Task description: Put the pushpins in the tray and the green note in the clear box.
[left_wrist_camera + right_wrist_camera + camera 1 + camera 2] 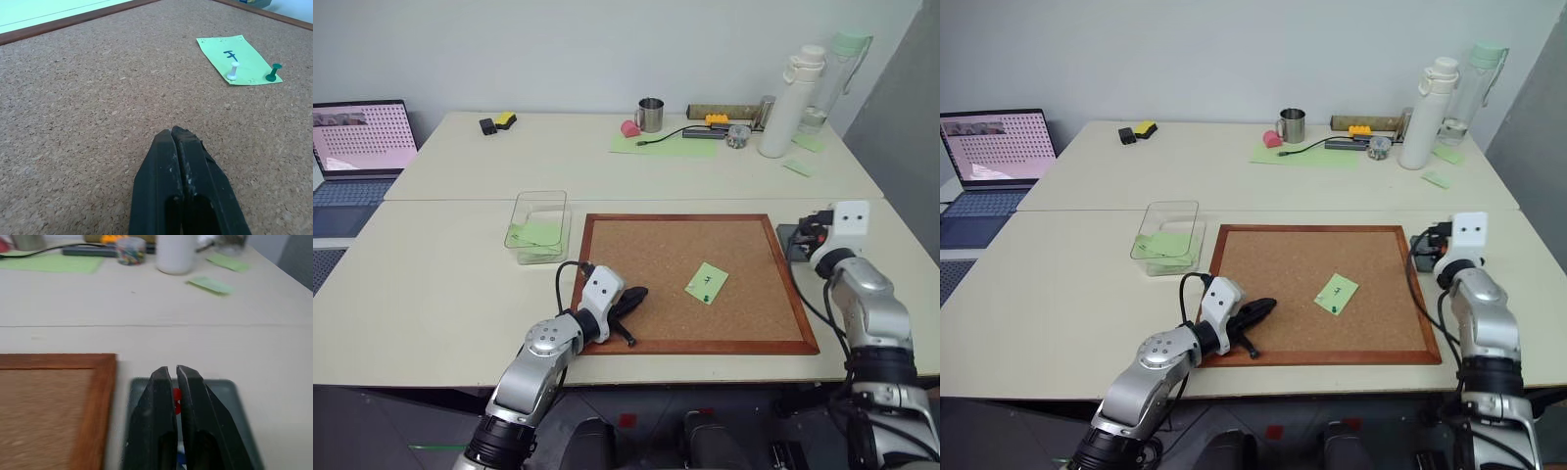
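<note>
- A pale beige table (440,284) carries everything here, and the large wood-framed cork board (656,264) lying flat on it serves as my landmark.
- The transparent rectangular plastic box with low walls (540,227) sits just off the board's far left corner, with plain green slips lying in its bottom.
- The robot's left gripper (631,299) rests over the board's near left part, its two black fingers pressed together with nothing between them.
- The robot's right gripper (172,382) hangs just beyond the board's right edge, over the tray; its fingers are nearly together and pinch a small red pushpin (176,399).
- The small shallow dark-grey square tray with rounded corners (230,394) lies on the table just beside the board's right frame, near its far right corner.
- The small light-green square paper note with a dark scribble (706,282) lies on the cork, right of the board's centre and towards the near edge, well apart from both grippers.
- Two tiny pushpins stand in that note at its near edge: a white one (234,71) and a dark green one (273,73), side by side.
</note>
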Robot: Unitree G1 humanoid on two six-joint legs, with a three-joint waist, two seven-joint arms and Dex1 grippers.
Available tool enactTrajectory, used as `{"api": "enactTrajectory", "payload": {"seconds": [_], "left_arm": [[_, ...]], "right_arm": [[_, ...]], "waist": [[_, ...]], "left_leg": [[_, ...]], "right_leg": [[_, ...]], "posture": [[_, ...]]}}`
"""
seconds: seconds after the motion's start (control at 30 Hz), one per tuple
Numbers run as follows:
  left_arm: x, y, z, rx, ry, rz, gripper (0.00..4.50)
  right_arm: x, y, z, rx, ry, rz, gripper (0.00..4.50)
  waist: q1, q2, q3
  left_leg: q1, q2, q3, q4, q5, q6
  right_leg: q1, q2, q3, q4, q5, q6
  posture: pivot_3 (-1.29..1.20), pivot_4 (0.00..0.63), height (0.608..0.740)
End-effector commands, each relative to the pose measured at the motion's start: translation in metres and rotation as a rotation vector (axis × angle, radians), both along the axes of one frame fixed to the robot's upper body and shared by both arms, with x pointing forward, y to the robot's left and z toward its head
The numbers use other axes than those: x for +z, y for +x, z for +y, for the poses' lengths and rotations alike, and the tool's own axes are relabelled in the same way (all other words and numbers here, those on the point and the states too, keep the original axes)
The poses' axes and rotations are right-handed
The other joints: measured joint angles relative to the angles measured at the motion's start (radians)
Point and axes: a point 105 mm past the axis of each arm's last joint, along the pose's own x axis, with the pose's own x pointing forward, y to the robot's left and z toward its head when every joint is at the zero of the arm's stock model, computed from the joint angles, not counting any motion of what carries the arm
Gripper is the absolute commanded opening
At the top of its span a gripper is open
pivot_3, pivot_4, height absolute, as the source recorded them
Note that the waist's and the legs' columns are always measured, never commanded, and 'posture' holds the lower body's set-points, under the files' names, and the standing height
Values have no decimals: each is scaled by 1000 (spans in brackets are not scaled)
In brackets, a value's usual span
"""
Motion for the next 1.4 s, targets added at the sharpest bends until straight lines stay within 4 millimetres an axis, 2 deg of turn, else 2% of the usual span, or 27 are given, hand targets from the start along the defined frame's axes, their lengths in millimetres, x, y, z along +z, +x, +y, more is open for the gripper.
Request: {"api": "enactTrajectory", "payload": {"seconds": [0.03, 0.13, 0.2, 0.37, 0.8, 0.87, 0.9, 1.0, 1.1, 1.23, 1.3, 1.4], "left_arm": [[-17, -4, 9, 26, 34, 63, 0], [-18, -5, 11, 31, 38, 64, 0], [-18, -6, 12, 35, 39, 65, 0], [-17, -6, 13, 41, 39, 64, 0], [-17, -5, 11, 32, 41, 63, 0], [-17, -5, 11, 32, 40, 63, 0], [-17, -6, 12, 32, 40, 63, 0], [-18, -7, 12, 33, 41, 64, 0], [-18, -7, 13, 34, 42, 65, 0], [-18, -9, 13, 26, 44, 67, 0], [-18, -9, 13, 19, 46, 68, 0], [-18, -9, 12, 15, 47, 66, 0]], "right_arm": [[8, 10, -5, 21, 11, -32, 64], [8, 14, -5, 38, 9, -30, 64], [9, 15, -5, 45, 18, -36, 586], [11, 17, -4, 63, 20, -55, 1506], [16, 8, 5, 115, 5, -89, 1506], [22, 1, 18, 190, 14, -124, 1506], [23, -6, 31, 262, 25, -135, 1506], [21, -40, 76, 507, 24, -143, 1506], [21, -75, 109, 664, 65, -154, 1506], [4, -112, 153, 834, 27, -92, 1506], [-7, -118, 167, 874, 3, -58, 1506], [-20, -118, 178, 875, -3, -31, 1506]], "waist": [[-1, 0, 0], [-1, 0, 0], [-2, 0, 0], [-3, 0, 0], [-3, 0, 0], [-2, 1, 0], [-2, 1, 0], [0, 1, -1], [0, 2, -1], [-4, 2, -1], [-6, 1, -1], [-6, 1, -1]], "left_leg": [[1, 0, 1, 0, 0, 0], [1, 0, 1, -1, 0, 0], [1, 0, 0, -1, 0, 0], [3, 0, 0, -5, 0, 0], [4, 0, 0, -8, 0, 0], [4, 1, 0, -8, 0, 0], [4, 1, 0, -9, 0, 0], [4, 1, -1, -10, 0, 0], [4, 2, -3, -11, 0, 0], [5, 2, -3, -10, 0, 0], [6, 2, -3, -10, 0, 0], [6, 2, -3, -10, 0, 0]], "right_leg": [[0, 0, 1, 0, 0, 0], [0, 0, 1, 0, 0, 0], [0, 0, 1, 0, 0, 0], [0, 0, 2, -1, 0, 0], [0, 0, 2, -1, -1, -1], [0, 0, 2, -1, -1, -1], [0, 0, 2, -1, -1, -1], [0, 0, 2, -1, -2, -2], [0, 1, 1, -1, -3, -3], [0, 1, 1, -1, -3, -4], [0, 1, 1, -1, -4, -6], [0, 1, 1, -1, -5, -7]], "posture": [[0, 150, 740], [0, 150, 740], [0, 150, 740], [0, 150, 740], [0, 150, 740], [0, 150, 740], [0, 150, 740], [0, 150, 740], [0, 150, 740], [0, 150, 740], [0, 150, 740], [0, 150, 740]]}}
